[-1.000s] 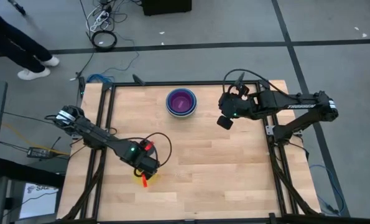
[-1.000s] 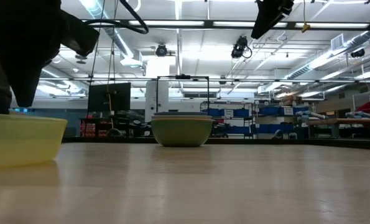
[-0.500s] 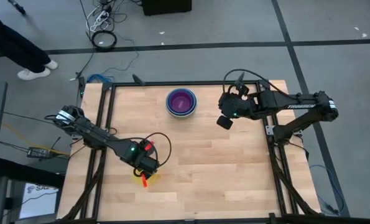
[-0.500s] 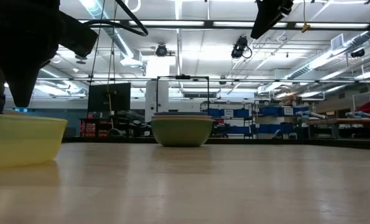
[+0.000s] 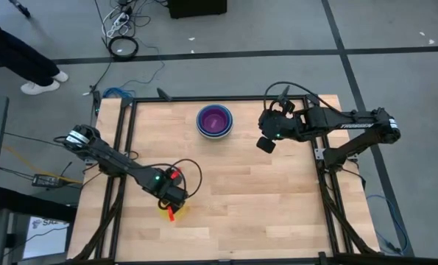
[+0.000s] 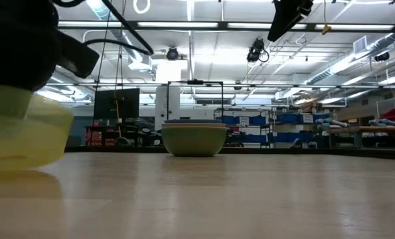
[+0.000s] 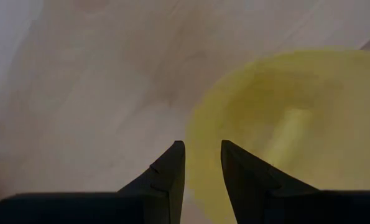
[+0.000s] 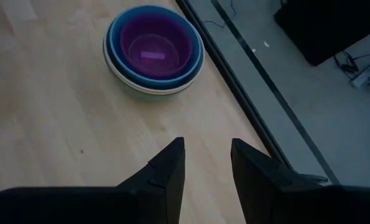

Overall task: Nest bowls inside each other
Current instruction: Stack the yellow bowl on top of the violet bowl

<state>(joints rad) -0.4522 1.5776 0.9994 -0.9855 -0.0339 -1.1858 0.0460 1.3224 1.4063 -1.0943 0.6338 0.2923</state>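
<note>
A yellow bowl (image 5: 162,209) (image 6: 24,133) (image 7: 284,124) sits on the table near the near left corner. My left gripper (image 5: 171,205) (image 7: 203,163) points straight down over it. It is open, with the bowl's rim between its fingers. A stack of nested bowls (image 5: 215,121) (image 8: 153,50) (image 6: 194,139) rests on its base at the table's far middle, purple innermost, then blue, then pale, and green outside. My right gripper (image 5: 266,143) (image 8: 208,163) hangs open in the air right of the stack, holding nothing. My left gripper comes at the yellow bowl from above. One finger is inside the bowl and one outside, astride the rim (image 7: 194,140). The bowl is blurred in both close views, and I cannot tell whether a finger touches the rim.
Bare wooden table (image 5: 263,199) spreads between the yellow bowl and the stack. Black frame rails (image 5: 123,147) run along the table's left and right edges. A person's legs (image 5: 16,48) stand on the floor beyond the far left corner, near cables (image 5: 123,46).
My left gripper has come down onto the yellow bowl, its fingers as wide apart as before. In the low view the bowl now shows blurred and higher than before, shifted or tipped under the gripper. The stack has stayed put.
</note>
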